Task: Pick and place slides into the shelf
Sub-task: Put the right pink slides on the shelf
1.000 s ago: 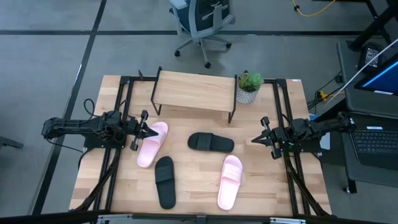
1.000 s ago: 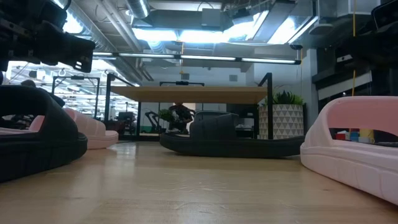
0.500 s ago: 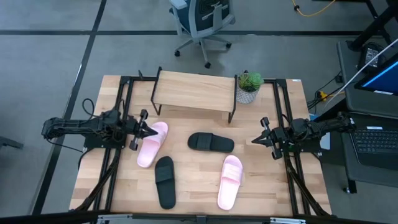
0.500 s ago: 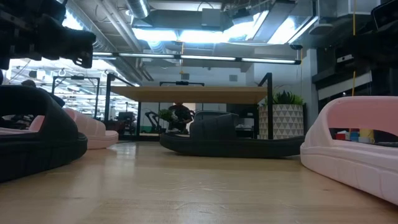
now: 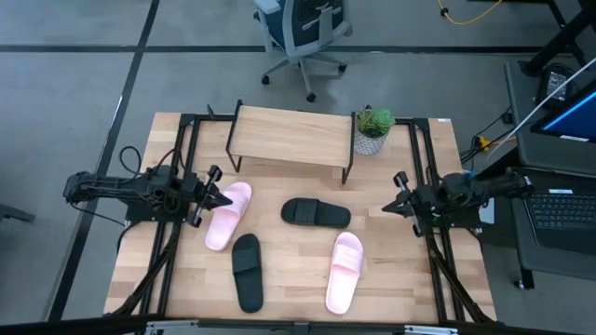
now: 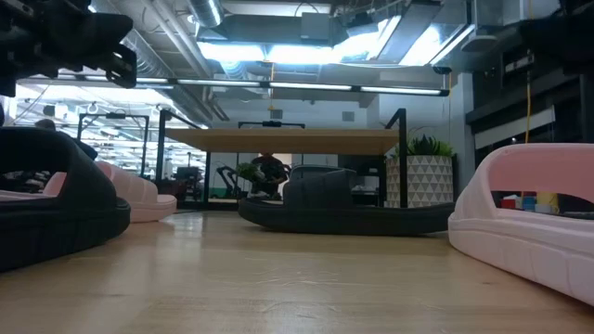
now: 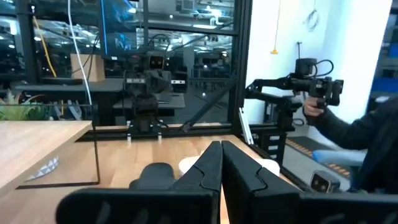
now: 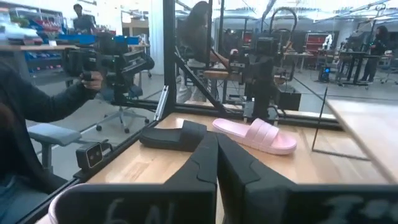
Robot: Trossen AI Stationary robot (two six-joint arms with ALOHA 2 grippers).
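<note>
Four slides lie on the light wooden bench, all in front of the low shelf with a pale wood plank top and thin black legs. None is on the shelf yet. One pale pink slide with a broad strap lies in front of the shelf's left end. A black slide with a broad strap lies just in front of the shelf's middle. A second black slide and a second pink slide lie farther from the shelf.

The left end effector hangs just beside the first pink slide, with its fingers pressed together and empty. The right end effector waits off to the right of the shelf, also closed and empty.

The slides look light, soft and bendy, not breakable. The broad strap or a side edge seems the best place to pinch.
</note>
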